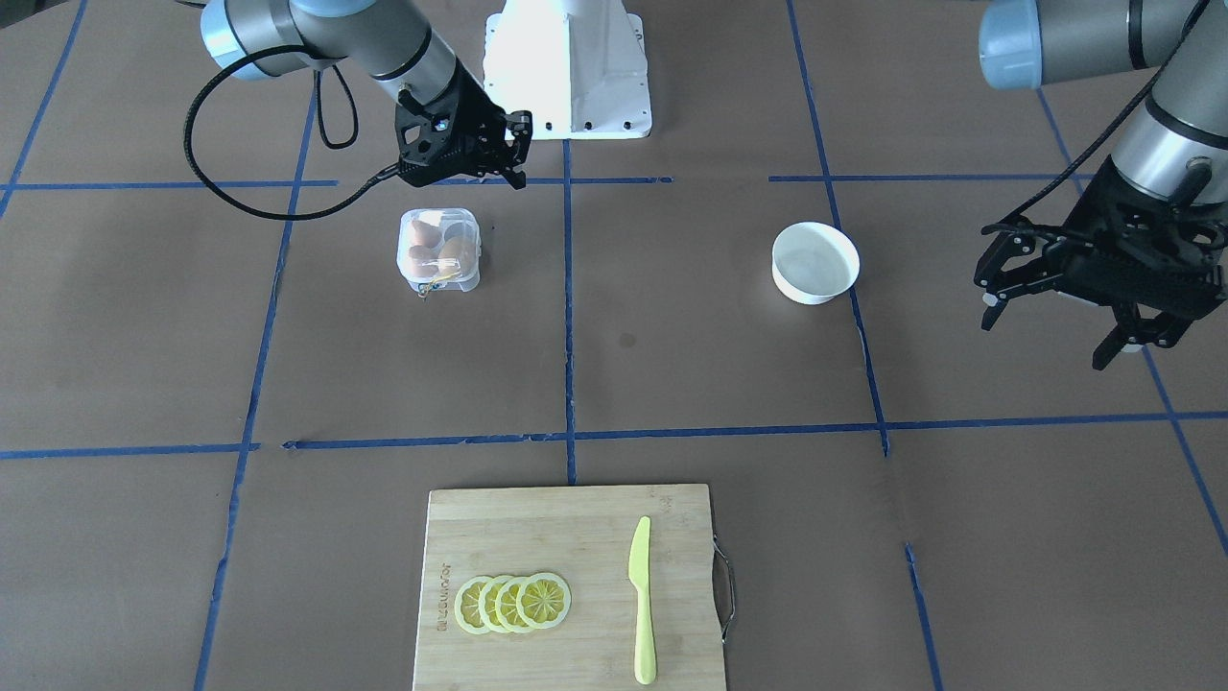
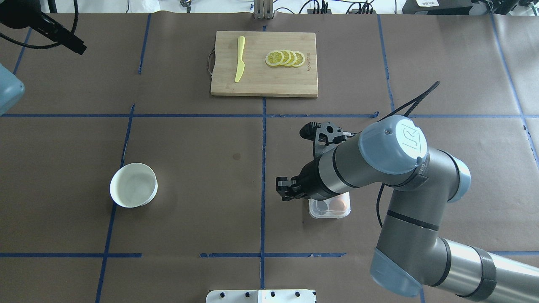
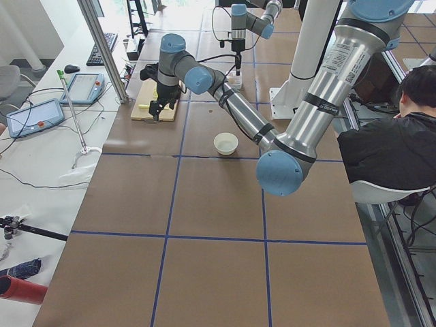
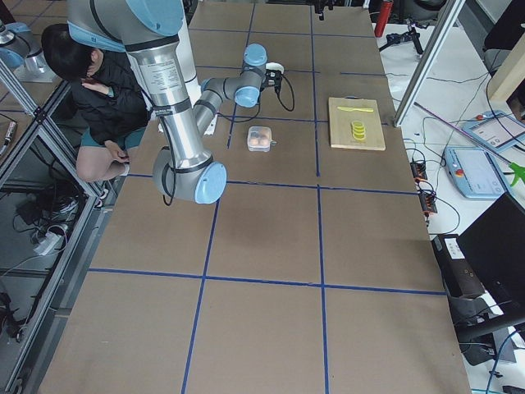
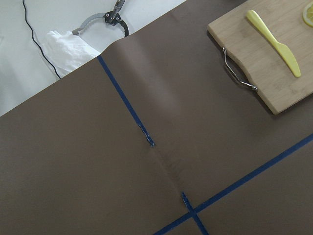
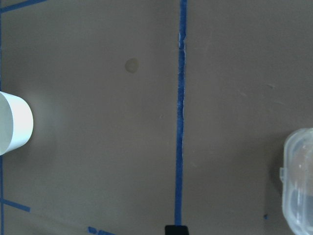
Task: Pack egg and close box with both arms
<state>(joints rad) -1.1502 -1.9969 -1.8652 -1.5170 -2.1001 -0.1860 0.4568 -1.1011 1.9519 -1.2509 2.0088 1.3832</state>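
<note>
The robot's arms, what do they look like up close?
The right arm and left arm are silver-grey tubes with pale blue joint caps, one cap bearing a logo. Black cables trail to the angular black right gripper and left gripper.

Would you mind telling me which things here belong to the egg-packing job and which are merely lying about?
Job: box, eggs inside it, right gripper, left gripper.
Lying about: white bowl, cutting board, lemon slices, yellow knife.
</note>
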